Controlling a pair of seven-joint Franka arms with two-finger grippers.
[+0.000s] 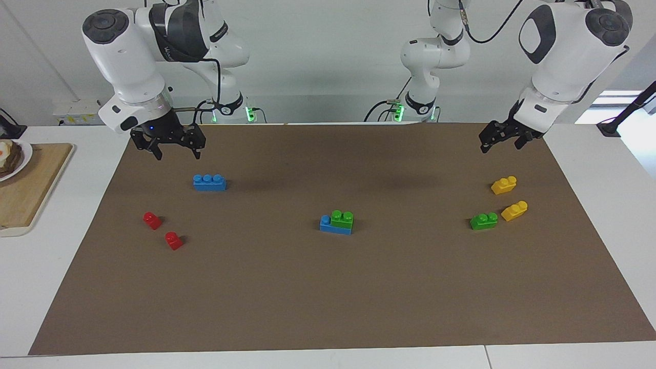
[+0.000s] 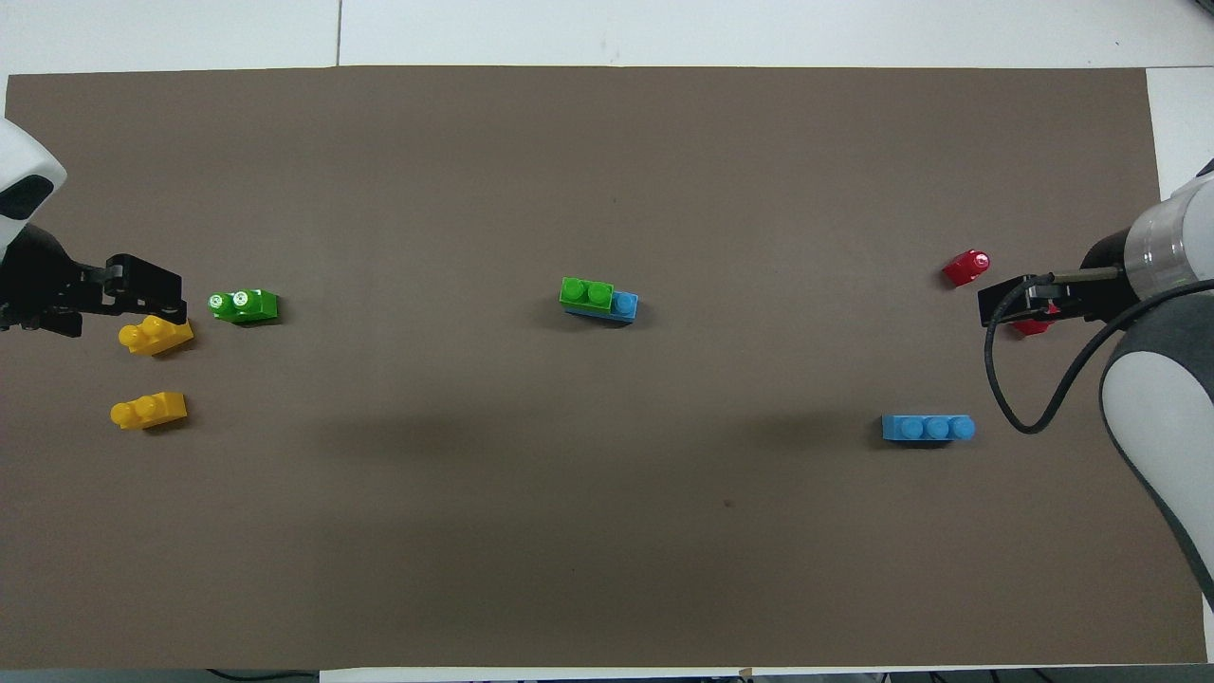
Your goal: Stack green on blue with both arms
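Brown paper covers the table; at frame centre the green brick [image 1: 342, 218] already sits on the blue brick [image 1: 334, 226], long axes aligned, while the left gripper [image 1: 503, 140] upper right and the right gripper [image 1: 168, 146] upper left hang open, empty, about equally distant

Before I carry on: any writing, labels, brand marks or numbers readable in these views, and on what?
No text can be read in full.
Dark grey joint cover on the white right arm: light lettering, too small to read.
Studs of the loose small green plastic brick: white round marks, not legible.
Blue, yellow and red plastic bricks, brown table mat: no markings seen.
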